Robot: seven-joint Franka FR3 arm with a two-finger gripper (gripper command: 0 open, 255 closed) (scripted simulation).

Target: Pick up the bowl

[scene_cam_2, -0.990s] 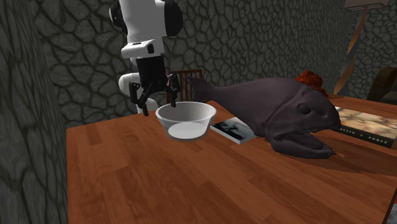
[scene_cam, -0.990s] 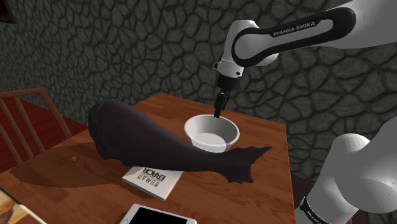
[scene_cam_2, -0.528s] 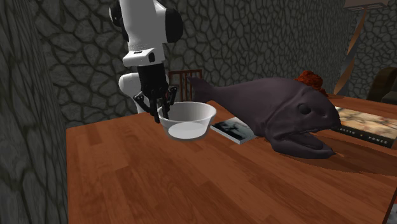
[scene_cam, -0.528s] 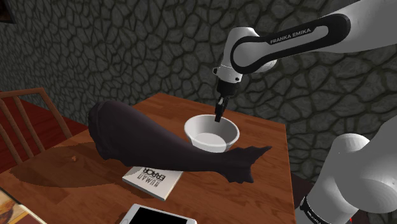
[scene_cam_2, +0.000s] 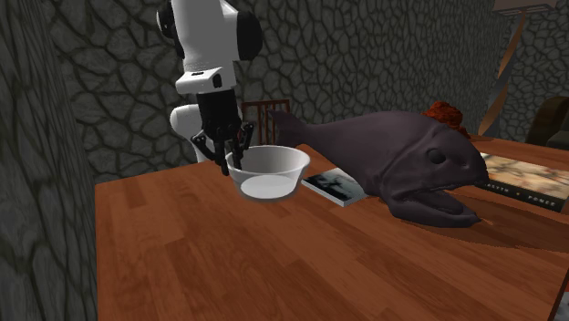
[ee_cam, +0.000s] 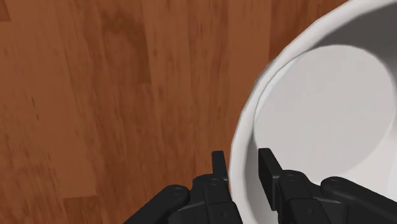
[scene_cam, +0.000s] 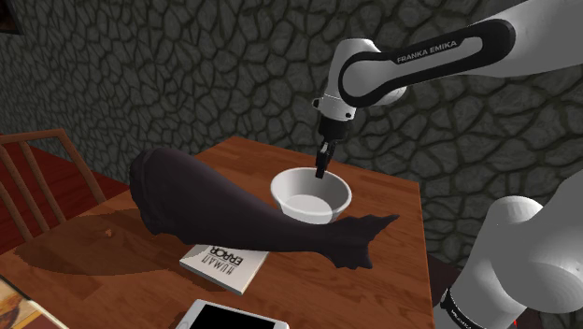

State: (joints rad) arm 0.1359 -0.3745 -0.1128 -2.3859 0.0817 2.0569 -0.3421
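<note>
A white bowl (scene_cam: pixel 311 194) stands upright on the wooden table (scene_cam: pixel 400 266), near its far edge in the shoulder view. My black gripper (scene_cam: pixel 319 171) comes down on the bowl's far rim. In the second exterior view the gripper (scene_cam_2: pixel 231 164) stands at the left rim of the bowl (scene_cam_2: pixel 267 171). The wrist view shows the bowl (ee_cam: pixel 324 108) with its wall clasped between the two fingers of the gripper (ee_cam: pixel 243 164), one inside and one outside. The bowl's base rests on the table.
A big dark fish figure (scene_cam: pixel 215 206) lies right beside the bowl, with its tail fin reaching in front of it. A book (scene_cam: pixel 224 264) sits partly under the fish, and a black-screened tablet (scene_cam: pixel 234 318) lies nearer. A wooden chair (scene_cam: pixel 37 178) stands at the shoulder view's left.
One second ago the fingers stood wide apart above the rim. They came down and closed on the bowl's wall by half a second ago. Nothing has moved since.
</note>
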